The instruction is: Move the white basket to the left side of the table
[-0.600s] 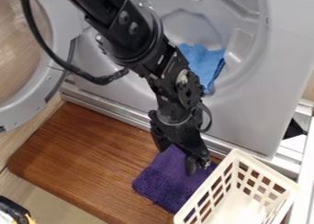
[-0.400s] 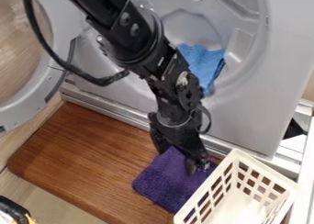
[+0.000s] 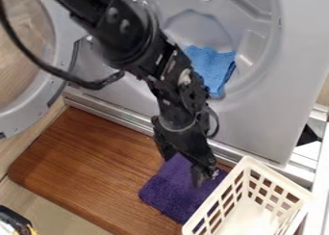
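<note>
Hangs beside the basket (image 3: 277, 177), with fingers (image 3: 197, 176) spread at purple cloth (image 3: 170, 193) on wooden table (image 3: 90, 166); beyond the basket, grey machine (image 3: 263, 128).

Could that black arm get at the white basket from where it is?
Probably yes: its gripper is over the purple cloth, close beside the basket, and nothing seems to block the side facing it.
</note>
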